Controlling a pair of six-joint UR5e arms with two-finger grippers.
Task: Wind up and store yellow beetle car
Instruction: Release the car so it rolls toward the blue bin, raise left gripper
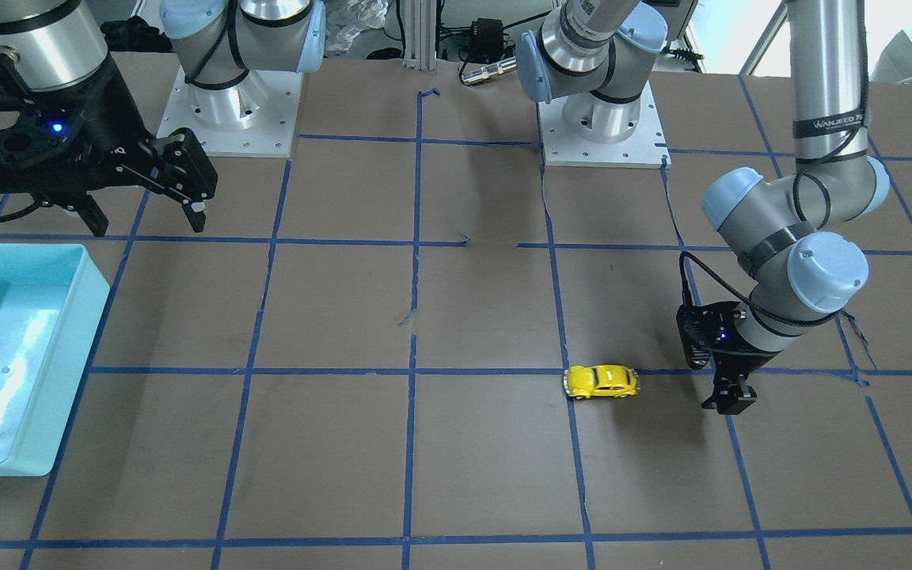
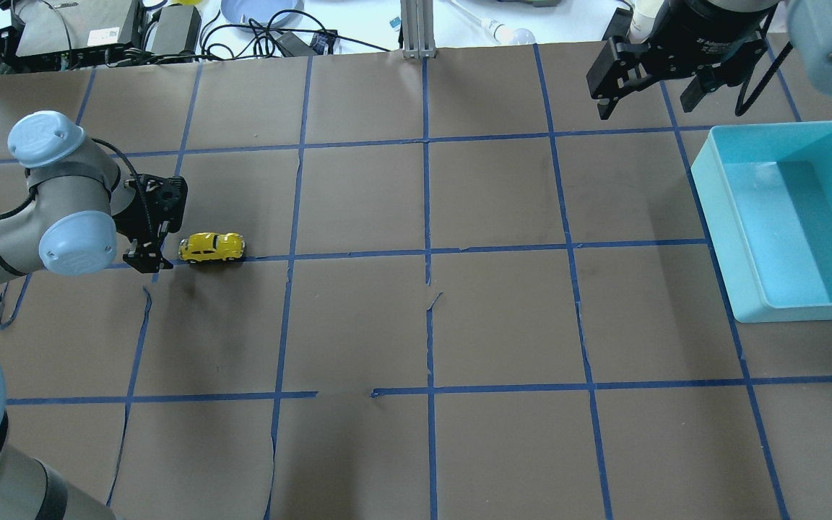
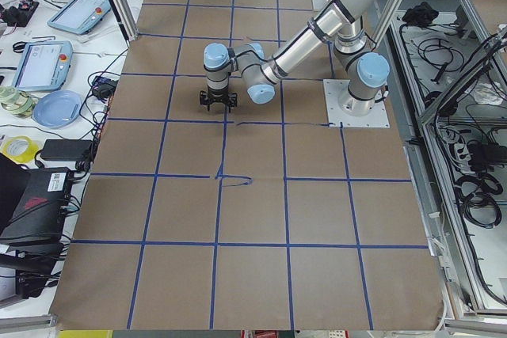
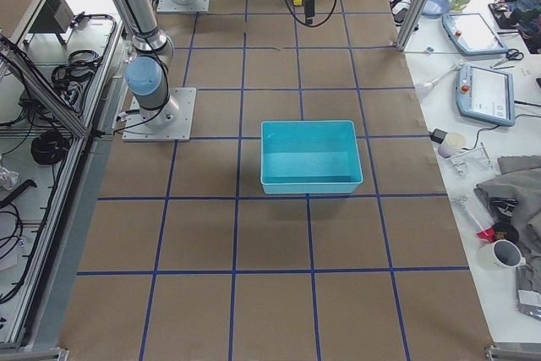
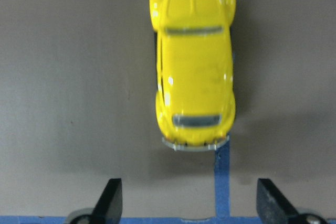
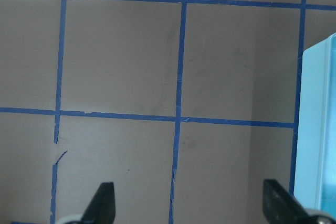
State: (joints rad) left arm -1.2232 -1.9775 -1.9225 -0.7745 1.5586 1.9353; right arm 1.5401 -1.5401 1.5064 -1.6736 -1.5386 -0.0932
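The yellow beetle car (image 1: 600, 381) stands on its wheels on the brown table, on a blue tape line; it also shows in the overhead view (image 2: 211, 248). My left gripper (image 1: 729, 400) (image 2: 143, 260) is low over the table right beside the car, open and empty. In the left wrist view the car (image 5: 193, 61) lies lengthwise just beyond the open fingertips (image 5: 111, 198), apart from them. My right gripper (image 1: 147, 222) (image 2: 643, 101) hangs open and empty, high above the table near the bin; its wrist view shows the spread fingertips (image 6: 105, 198) over bare table.
A light teal bin (image 2: 712, 217) (image 1: 76, 372) stands empty at my right side of the table; its rim shows in the right wrist view (image 6: 315, 129). Blue tape lines grid the brown table (image 2: 423, 325). Both arm bases (image 1: 226, 119) stand at the table's edge.
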